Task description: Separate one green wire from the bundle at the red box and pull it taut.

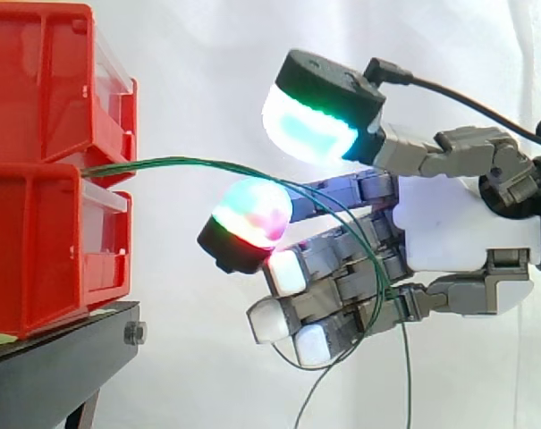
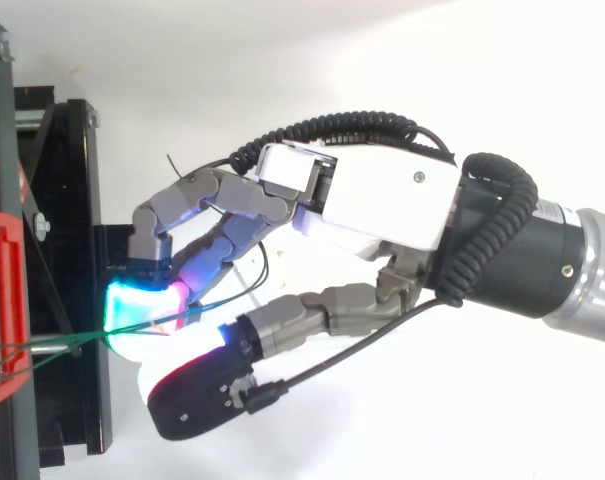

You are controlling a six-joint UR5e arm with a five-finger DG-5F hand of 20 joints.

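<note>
the hand (image 1: pixel 458 232) is half-curled, fingers loosely crossed by several green wires (image 1: pixel 163 162) that arc toward nine o'clock into the red bins (image 1: pixel 38 241). more than one strand lies between thumb and fingers, so pulling may drag the whole bundle.

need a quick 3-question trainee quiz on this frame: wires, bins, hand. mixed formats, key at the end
1. True or false: the green wires run straight and taut from the red bins to the hand.
2. Multiple choice: where do the green wires leave the red bins? A) at the gap between the upper and lower bin; B) over the top of the upper bin; C) beneath the lower bin.
3. Fill in: in the side view, the hand comes in from the ____ edge.

Key: 1 false, they arc with slack and loose lengths hang below the hand. 2 A. 3 right.
</note>
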